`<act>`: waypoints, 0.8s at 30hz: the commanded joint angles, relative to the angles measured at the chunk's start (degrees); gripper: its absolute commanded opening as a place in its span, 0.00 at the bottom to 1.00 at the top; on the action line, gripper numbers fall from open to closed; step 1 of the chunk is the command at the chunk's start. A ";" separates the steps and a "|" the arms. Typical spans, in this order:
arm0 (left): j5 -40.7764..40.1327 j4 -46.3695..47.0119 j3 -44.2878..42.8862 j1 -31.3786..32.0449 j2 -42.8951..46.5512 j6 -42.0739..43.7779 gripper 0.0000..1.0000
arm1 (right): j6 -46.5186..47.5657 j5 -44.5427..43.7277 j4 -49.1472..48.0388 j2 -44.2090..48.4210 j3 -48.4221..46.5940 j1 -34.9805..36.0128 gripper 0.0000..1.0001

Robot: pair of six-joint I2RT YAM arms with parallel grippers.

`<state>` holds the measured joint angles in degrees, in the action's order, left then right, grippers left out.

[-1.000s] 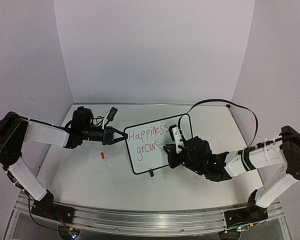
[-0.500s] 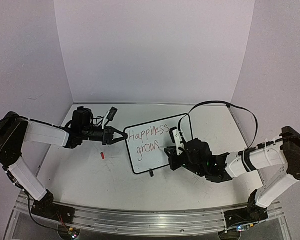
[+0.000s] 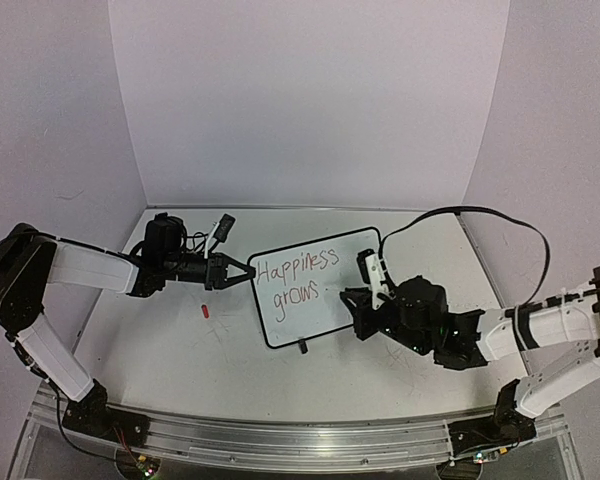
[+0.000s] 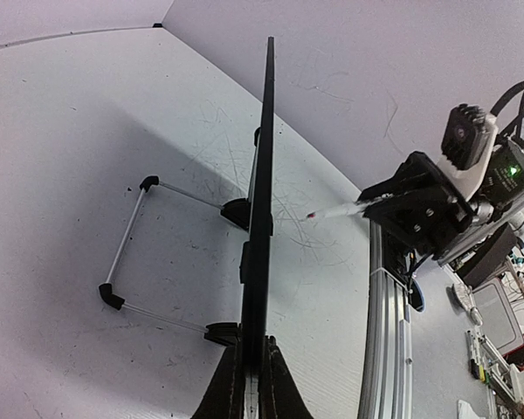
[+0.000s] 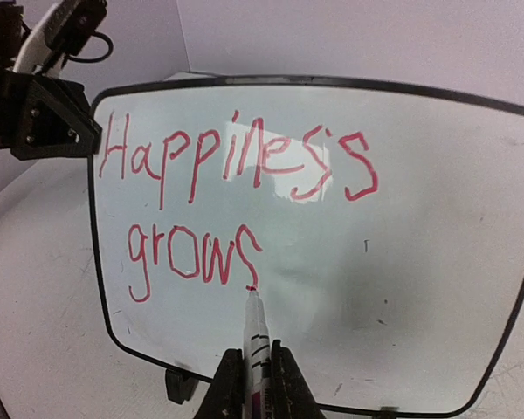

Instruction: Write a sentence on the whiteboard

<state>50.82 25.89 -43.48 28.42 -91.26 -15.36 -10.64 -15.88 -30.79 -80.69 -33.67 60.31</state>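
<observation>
the whiteboard [image 3: 315, 285] stood on the table [image 3: 180, 350], between the two arms. the left gripper [image 4: 251, 384] clamped its left edge. the right gripper [image 5: 253, 371], in front of its right half, held a marker [image 5: 258, 336] with the tip at the end of the lower line of the sentence [image 5: 236, 166]. a small piece [image 3: 205, 310] lay on the table left of the board.

Right tool [image 5: 256, 384] drew back rightward — off whiteboard [image 3: 325, 310]
</observation>
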 commanded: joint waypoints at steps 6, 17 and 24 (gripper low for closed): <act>0.22 -2.16 -0.90 0.41 -0.04 1.39 0.00 | 8.73 9.24 -3.82 5.97 4.19 -4.47 0.00; -0.76 -3.03 -1.63 0.40 -0.32 2.08 0.00 | 9.61 9.04 -4.02 0.97 0.02 -4.38 0.00; -0.83 -3.30 -1.64 0.39 -0.66 2.40 0.00 | 8.36 7.60 -4.23 0.58 0.73 -4.38 0.00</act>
<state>50.75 25.31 -43.81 28.45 -91.26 -14.92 -1.93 -6.94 -33.23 -79.44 -31.73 55.68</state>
